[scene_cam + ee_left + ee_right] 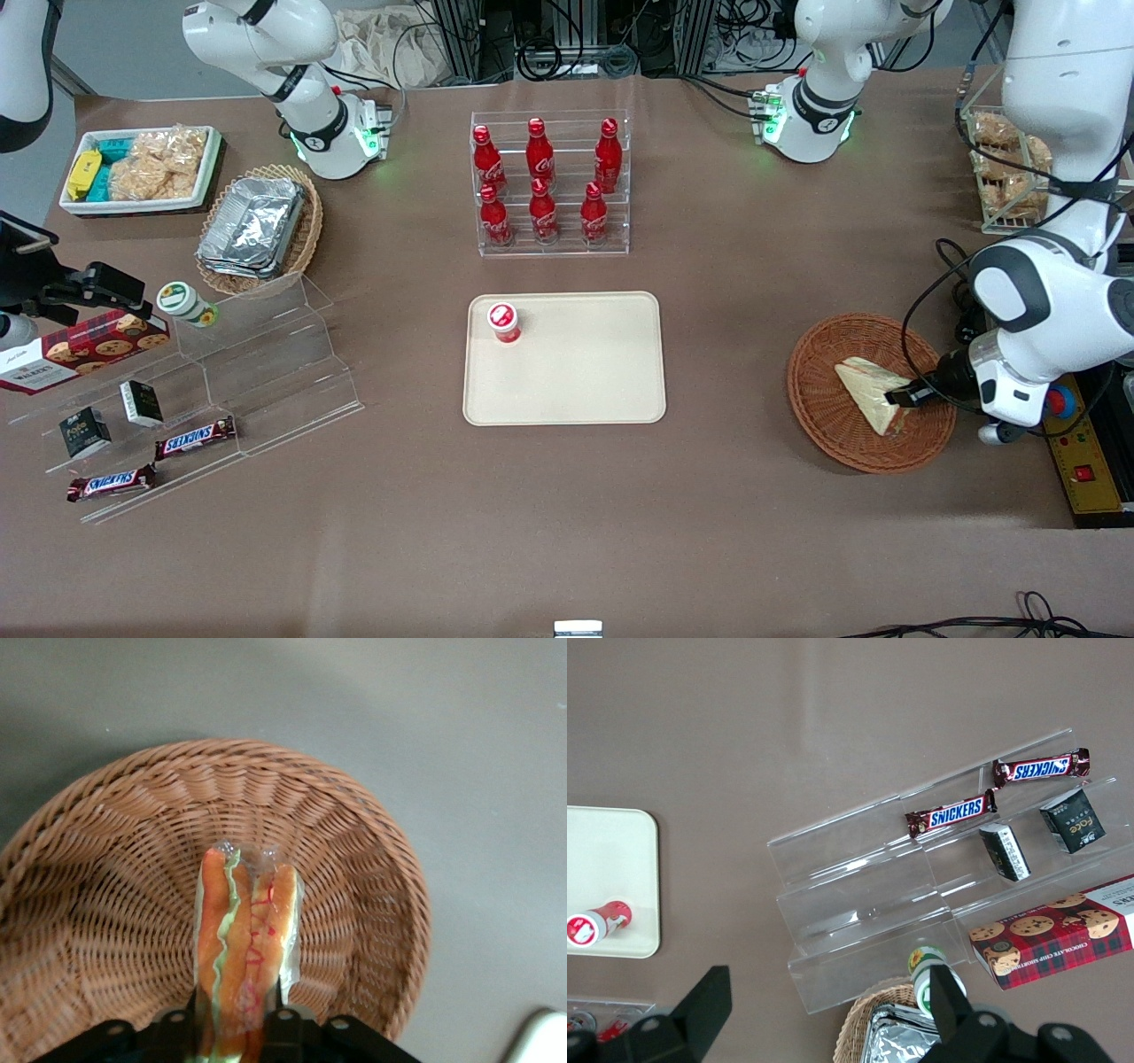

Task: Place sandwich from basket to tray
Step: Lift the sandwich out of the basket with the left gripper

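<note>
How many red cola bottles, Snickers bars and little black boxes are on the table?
Red cola bottles in the clear rack: 6
Brown Snickers bars: 2
Little black boxes: 2
Total: 10
The left gripper holds the wrapped triangular sandwich above the round brown basket.

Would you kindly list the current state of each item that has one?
sandwich: wrapped, held above the basket, in the hand.
basket: empty.
tray: carries one red-capped cup.
hand: above the basket, at the sandwich's edge.
Cola bottles: upright, capped.
</note>
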Action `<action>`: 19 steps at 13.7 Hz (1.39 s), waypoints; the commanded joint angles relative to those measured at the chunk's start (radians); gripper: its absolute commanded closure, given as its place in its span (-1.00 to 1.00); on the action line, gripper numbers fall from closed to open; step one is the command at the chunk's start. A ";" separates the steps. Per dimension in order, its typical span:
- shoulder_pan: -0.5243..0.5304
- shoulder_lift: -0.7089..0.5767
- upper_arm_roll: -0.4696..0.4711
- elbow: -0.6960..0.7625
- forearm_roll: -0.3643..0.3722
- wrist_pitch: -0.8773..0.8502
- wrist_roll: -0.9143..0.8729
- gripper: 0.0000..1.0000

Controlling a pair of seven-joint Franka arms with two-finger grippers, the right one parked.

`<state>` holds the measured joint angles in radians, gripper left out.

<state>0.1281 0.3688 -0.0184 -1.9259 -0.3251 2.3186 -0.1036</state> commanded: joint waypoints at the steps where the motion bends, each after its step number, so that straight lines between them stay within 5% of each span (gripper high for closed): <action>1: 0.004 -0.160 0.005 0.031 0.111 -0.198 0.016 1.00; 4: -0.001 -0.264 -0.003 0.180 0.237 -0.501 0.019 1.00; 10: -0.011 -0.399 -0.185 0.363 0.279 -0.858 -0.131 1.00; 15: -0.015 -0.395 -0.441 0.363 0.265 -0.846 -0.442 1.00; 19: -0.018 -0.191 -0.644 0.341 0.297 -0.612 -0.706 1.00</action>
<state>0.1064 0.0450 -0.5924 -1.6070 -0.0617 1.6252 -0.7150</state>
